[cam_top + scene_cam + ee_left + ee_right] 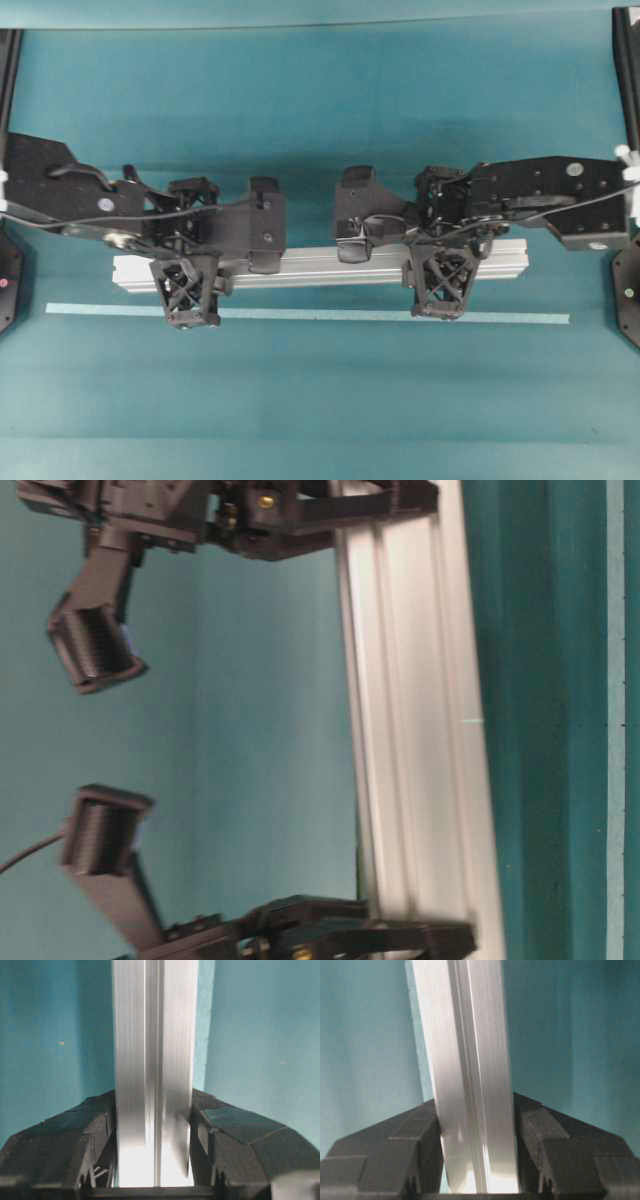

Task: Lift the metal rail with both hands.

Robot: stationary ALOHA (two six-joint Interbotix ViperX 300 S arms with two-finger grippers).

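Both claws are clamped on the metal rail [320,268], one near each end. From above, the left claw [188,290] squeezes the rail close to its left end, and the right claw [442,285] squeezes it close to its right end. Each wrist view shows black fingers [102,1130] pressed flat on both long sides of the shiny bar. The rail is up off the teal counter [320,400]. A thin pale-green tape strip [330,315] lies flat beside it. I think the rail is hard, stiff and smooth, so it will not bend but could slip. Holding both ends should keep it level.
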